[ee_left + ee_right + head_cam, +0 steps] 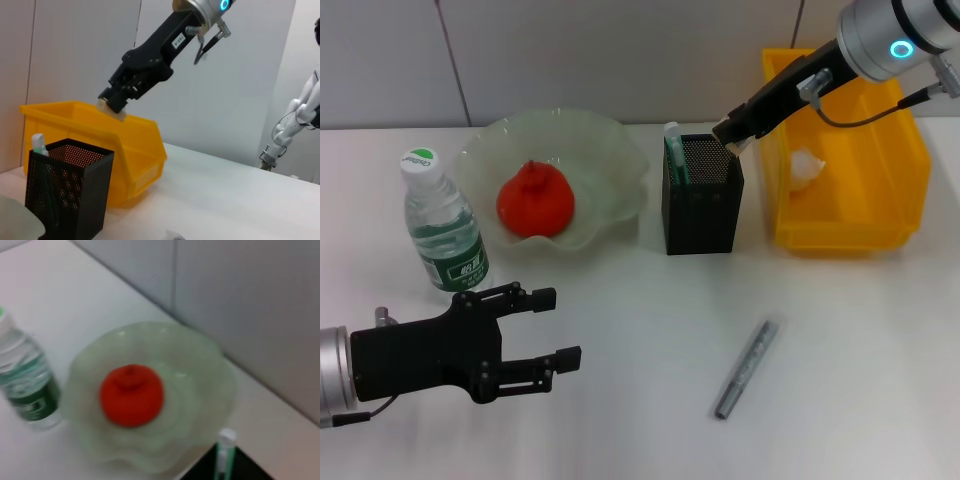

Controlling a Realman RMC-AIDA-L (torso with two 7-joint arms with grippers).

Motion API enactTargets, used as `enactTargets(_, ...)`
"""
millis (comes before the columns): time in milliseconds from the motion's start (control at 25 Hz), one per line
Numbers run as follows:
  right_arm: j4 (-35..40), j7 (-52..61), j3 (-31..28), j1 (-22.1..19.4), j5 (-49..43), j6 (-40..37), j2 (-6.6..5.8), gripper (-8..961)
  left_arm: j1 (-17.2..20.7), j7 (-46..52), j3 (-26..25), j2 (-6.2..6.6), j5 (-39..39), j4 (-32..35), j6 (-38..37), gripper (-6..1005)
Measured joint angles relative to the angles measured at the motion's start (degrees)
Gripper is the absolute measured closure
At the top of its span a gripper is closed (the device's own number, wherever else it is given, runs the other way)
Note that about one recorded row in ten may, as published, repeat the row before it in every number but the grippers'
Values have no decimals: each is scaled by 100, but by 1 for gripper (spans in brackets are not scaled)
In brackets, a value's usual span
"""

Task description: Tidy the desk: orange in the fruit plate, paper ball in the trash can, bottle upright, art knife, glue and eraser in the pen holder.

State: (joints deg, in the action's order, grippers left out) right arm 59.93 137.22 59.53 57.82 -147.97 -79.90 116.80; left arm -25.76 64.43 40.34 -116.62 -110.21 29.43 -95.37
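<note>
My right gripper (731, 133) hangs just above the far right corner of the black mesh pen holder (702, 200), shut on the small beige eraser (116, 111). The green glue (673, 152) stands inside the holder. In the pale-green fruit plate (616, 150) rests the orange (534, 198). To the plate's left the bottle (442, 225) stands upright. On the table in front of the holder lies the grey art knife (747, 367). A white paper ball (807, 168) sits in the yellow trash can (850, 215). Low at the front left, my left gripper (563, 327) is open and holds nothing.
The trash can stands close to the right of the pen holder, with a narrow gap between them. A wall runs behind the table. In the left wrist view a white robot (300, 117) stands far off beyond the table.
</note>
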Motion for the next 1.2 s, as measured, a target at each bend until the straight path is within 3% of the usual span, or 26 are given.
enactTargets(320,-327,1,201,33,-349,691,203,697,-10,14,0,-15,0,6,-24,187)
enactTargets(480,-642,3,497,41,-355,1144,231,690,-18,15,0,-17,0,9,-29,187)
enactTargets(960,-1002,-8,546,145,-317,1410,259,667,-35,16,1,-16,0,19,-36,186)
enactTargets(1160,-1008,27,531,155,-231,1418,259,440,-55,17,1,-2,0,19,-36,186)
enactTargets(1200,-956,108,487,154,-29,1331,243,436,-57,17,1,-2,0,19,-36,186)
